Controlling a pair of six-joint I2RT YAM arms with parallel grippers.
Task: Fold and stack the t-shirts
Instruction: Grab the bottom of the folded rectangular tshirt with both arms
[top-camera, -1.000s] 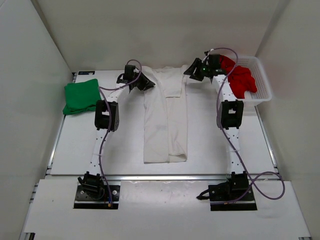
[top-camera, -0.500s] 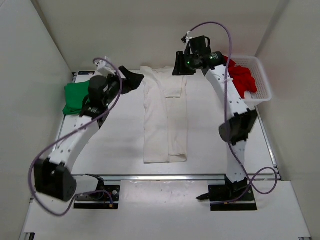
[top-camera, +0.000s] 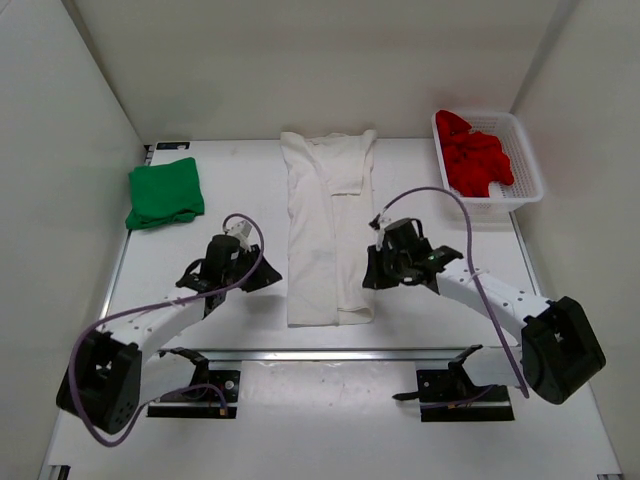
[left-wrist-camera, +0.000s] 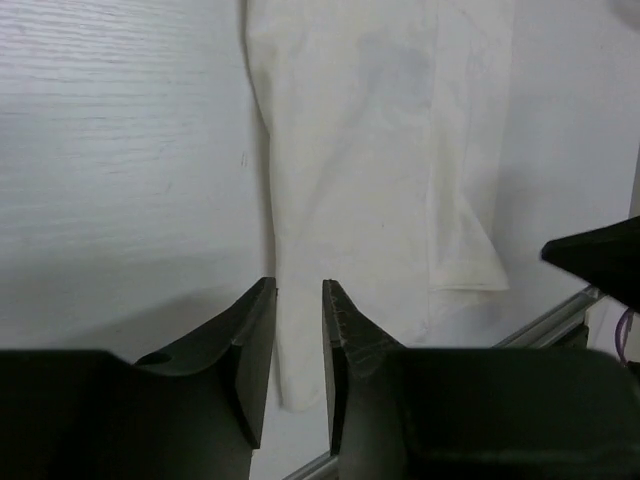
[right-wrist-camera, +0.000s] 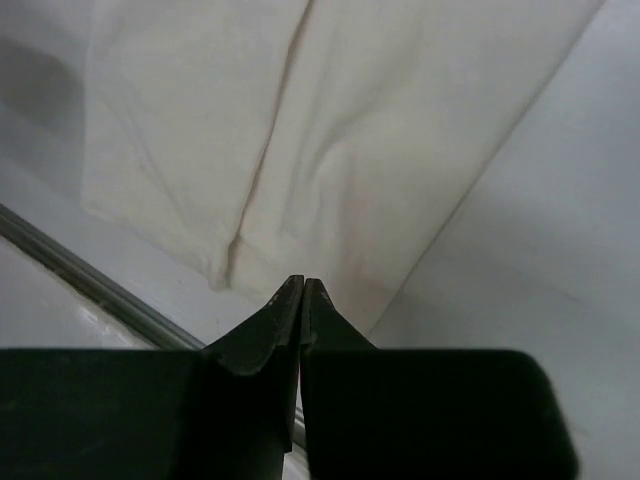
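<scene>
We see both arms have swung from the far edge of the white desk to its near edge. The white cloth t-shirt, folded into a long strip, lies mid-desk. The left claw gapes narrowly, empty; the right claw is pinched shut.

White t-shirt folded into long strip, flat, centre; green t-shirt folded, far left; red t-shirt crumpled in basket
</scene>
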